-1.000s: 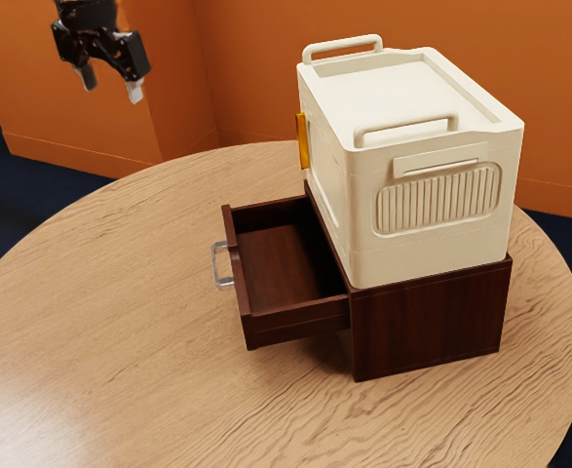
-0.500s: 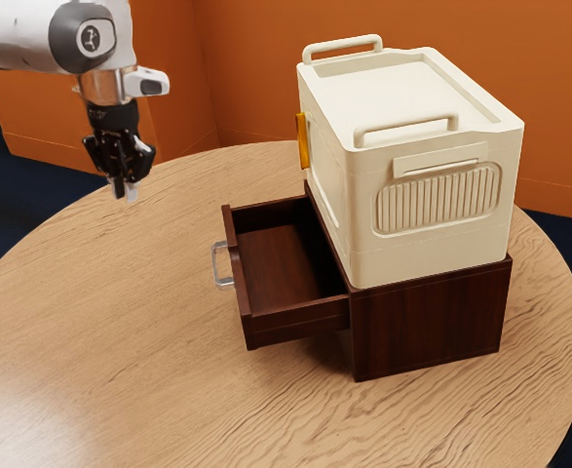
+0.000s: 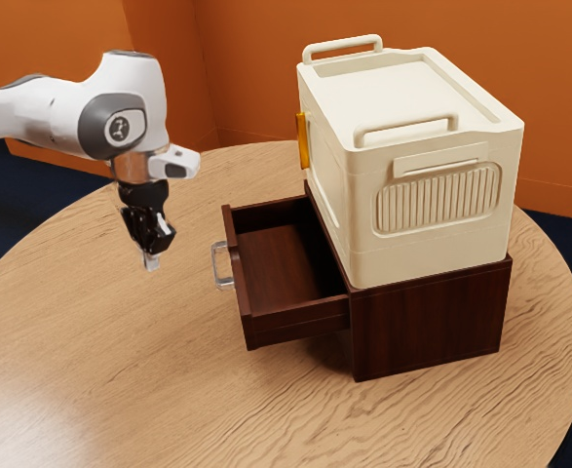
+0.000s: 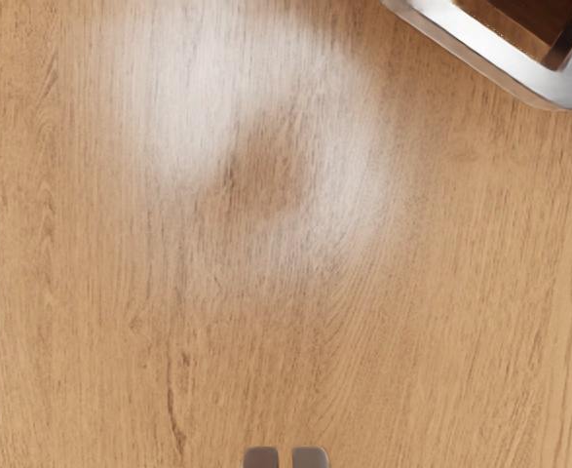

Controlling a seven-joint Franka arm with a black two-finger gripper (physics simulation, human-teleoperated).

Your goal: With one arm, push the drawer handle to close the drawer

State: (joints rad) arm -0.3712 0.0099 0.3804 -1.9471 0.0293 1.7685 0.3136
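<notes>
So the gripper (image 3: 150,261) is hanging over the tabletop around mid-height in the exterior view's left part, pointing down. Its fingers are sitting narrow, tips pretty much together, and they're not holding anything. The arm (image 3: 66,117) is reaching in from the left edge, upper part of the frame.

Moving outward, the silver drawer handle (image 3: 215,265) is sitting a bit left of centre, near the fingertips but apart from them. It's sticking out from the front of the drawer (image 3: 281,258), which is hanging well open toward the exterior view's left, dark wood inside.

The dark wooden cabinet (image 3: 432,322) is standing right of centre, and a big cream box (image 3: 437,246) is resting on top, with an orange tab (image 3: 302,141) showing on its left side. The round wood table (image 3: 120,380) is holding all that, and orange walls (image 3: 256,58) are filling the background.
</notes>
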